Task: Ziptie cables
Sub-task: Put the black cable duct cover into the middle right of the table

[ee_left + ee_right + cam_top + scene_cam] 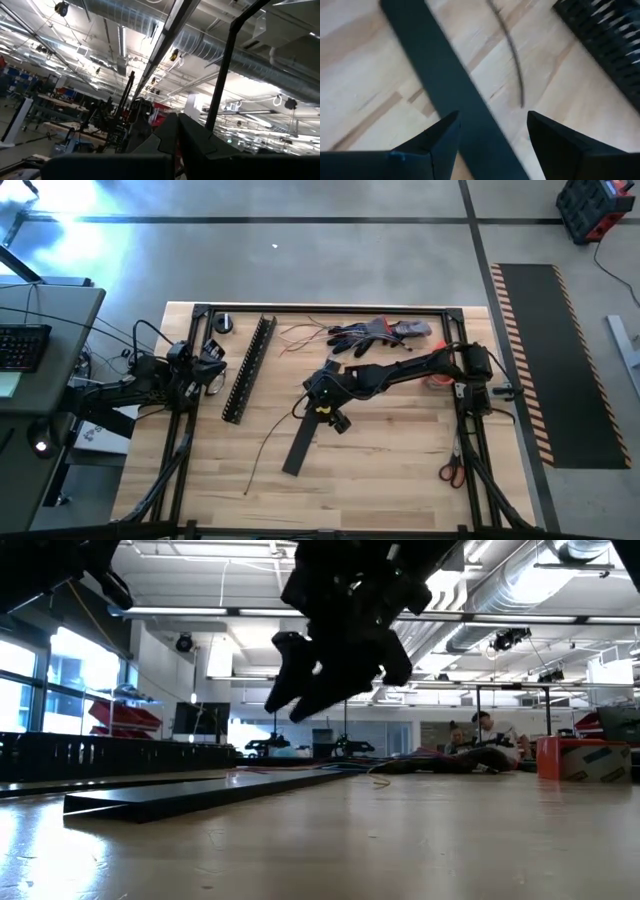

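The cables (pixel 305 335), a few thin loose wires, lie on the table near its far edge, next to a dark glove (pixel 375 332). One dark wire (pixel 268 442) lies apart nearer the front and also shows in the right wrist view (pixel 512 55). My right gripper (pixel 492 117) is open and hangs above the table's middle (pixel 322 406), over the far end of the flat black strip (pixel 450 85), touching nothing. In the low view it is well clear of the table (pixel 300 675). My left gripper (pixel 212 370) waits at the table's left edge, shut and pointing up (pixel 177 125).
The long black slotted bar (pixel 250 368) lies left of centre, running near to far. The flat strip (pixel 303 438) lies slanted in the middle. A tape roll (pixel 222 323) is at the far left, scissors (pixel 452 471) at the near right, and an orange object (pixel 437 381) by the right arm.
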Controlling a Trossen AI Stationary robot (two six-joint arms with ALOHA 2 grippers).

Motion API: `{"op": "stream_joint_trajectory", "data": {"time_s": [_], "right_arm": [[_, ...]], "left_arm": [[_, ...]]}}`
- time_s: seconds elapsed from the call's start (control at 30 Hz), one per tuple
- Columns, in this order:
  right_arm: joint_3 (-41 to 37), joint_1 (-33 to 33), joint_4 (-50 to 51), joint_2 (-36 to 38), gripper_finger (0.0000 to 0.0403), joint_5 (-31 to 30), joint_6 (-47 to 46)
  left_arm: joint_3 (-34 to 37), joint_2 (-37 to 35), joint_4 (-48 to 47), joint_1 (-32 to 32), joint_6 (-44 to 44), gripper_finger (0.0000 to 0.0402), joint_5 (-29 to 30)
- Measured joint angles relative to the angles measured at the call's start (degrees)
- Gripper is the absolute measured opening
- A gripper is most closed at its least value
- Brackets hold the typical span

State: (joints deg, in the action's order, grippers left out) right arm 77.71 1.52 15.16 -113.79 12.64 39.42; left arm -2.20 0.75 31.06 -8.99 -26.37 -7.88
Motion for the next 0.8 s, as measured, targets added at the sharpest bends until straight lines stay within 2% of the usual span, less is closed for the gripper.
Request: {"op": "stream_joint_trajectory", "data": {"time_s": [0.13, 0.33, 0.43, 0.63, 0.8], "right_arm": [[0.0, 0.0, -1.7, -2.5, 0.0257, -0.8, 2.4], [0.0, 0.0, -3.0, -6.0, 0.0326, -5.3, 6.6], [0.0, 0.0, -3.0, -6.4, 0.0344, -5.4, 8.3], [0.0, -2.8, -2.9, -7.3, 0.0342, 3.1, 2.4], [0.0, -4.9, -2.6, -8.0, 0.0339, 7.5, -2.2]], "left_arm": [[0.0, 0.0, -0.1, 0.0, 0.0, 0.0000, 0.0], [0.0, 0.0, -0.9, 0.0, 0.0, 0.0000, 0.0], [0.0, 0.0, -1.3, 0.0, 0.0, 0.0000, 0.0], [0.0, 0.0, -1.7, 0.0, 1.2, 0.0000, 0.0], [0.0, 0.0, -1.8, 0.0, 1.4, 0.0000, 0.0]]}}
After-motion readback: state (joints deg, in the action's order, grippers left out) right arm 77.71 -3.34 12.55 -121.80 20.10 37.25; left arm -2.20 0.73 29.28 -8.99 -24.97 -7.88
